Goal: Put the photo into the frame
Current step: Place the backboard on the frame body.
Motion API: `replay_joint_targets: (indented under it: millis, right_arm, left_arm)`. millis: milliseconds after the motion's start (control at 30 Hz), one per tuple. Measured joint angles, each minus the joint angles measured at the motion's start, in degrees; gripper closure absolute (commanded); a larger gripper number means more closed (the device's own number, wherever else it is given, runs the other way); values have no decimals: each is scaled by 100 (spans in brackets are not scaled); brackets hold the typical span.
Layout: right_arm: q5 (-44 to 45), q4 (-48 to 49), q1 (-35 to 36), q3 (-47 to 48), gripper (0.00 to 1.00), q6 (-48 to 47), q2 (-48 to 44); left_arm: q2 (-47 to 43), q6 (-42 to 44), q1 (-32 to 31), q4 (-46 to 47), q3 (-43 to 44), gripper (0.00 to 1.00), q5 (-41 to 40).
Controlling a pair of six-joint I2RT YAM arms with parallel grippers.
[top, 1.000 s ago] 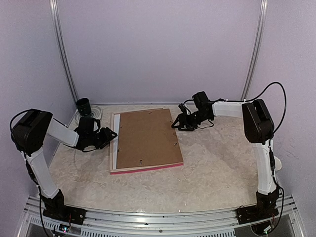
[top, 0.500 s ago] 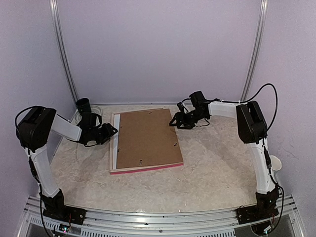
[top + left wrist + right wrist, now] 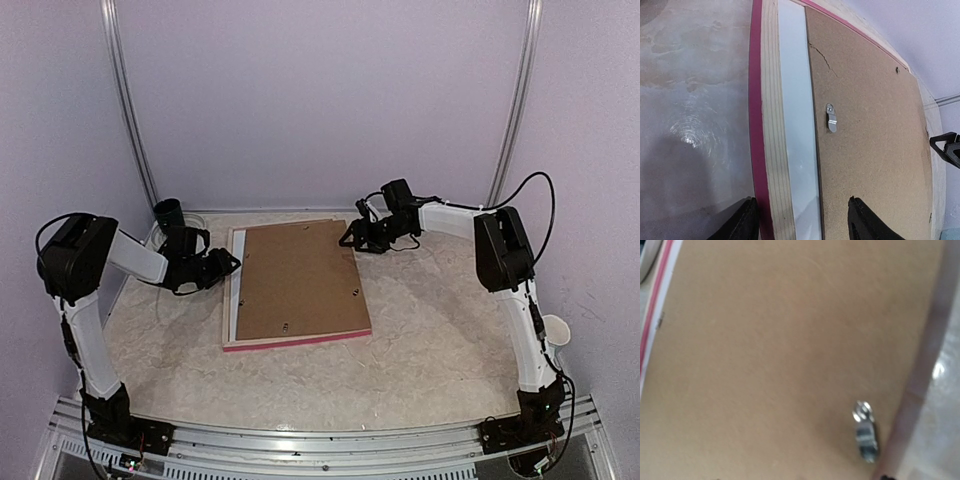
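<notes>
The frame (image 3: 300, 342) lies face down on the table, its pink-red edge and pale wood back (image 3: 771, 125) showing. A brown backing board (image 3: 300, 280) rests on it, shifted right, so a pale glassy strip (image 3: 797, 140) is bare along the left side. The photo is hidden. My left gripper (image 3: 232, 265) is open at the frame's left edge, its fingertips (image 3: 742, 222) straddling the wood rim and the strip. My right gripper (image 3: 350, 240) hovers open over the board's far right corner, and its wrist view is blurred and filled by the board (image 3: 765, 340).
Small metal turn clips (image 3: 831, 117) (image 3: 864, 430) sit on the backing board. A black cylinder (image 3: 168, 212) and a clear dish (image 3: 192, 222) stand at the back left near my left arm. A white cup (image 3: 555, 330) sits off the table's right edge.
My right arm has swung left and farther back, bringing its gripper over the board's far right corner. My left gripper has slid a little farther back along the frame's left edge.
</notes>
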Motion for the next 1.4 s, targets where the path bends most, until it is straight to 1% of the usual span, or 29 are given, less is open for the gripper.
replay_joint_targets:
  millis: [300, 467, 733, 1400]
  right_arm:
    - [-63, 197, -13, 44, 31, 125, 92]
    - [-61, 249, -31, 94, 31, 170, 125]
    - [-85, 422, -52, 94, 31, 256, 151]
    - [-249, 780, -33, 94, 31, 302, 249]
  left_arm:
    - [114, 284, -39, 179, 44, 40, 173]
    - [114, 407, -76, 396, -87, 40, 361]
    - [114, 400, -157, 540, -179, 37, 765]
    - [179, 354, -160, 756, -219, 38, 942]
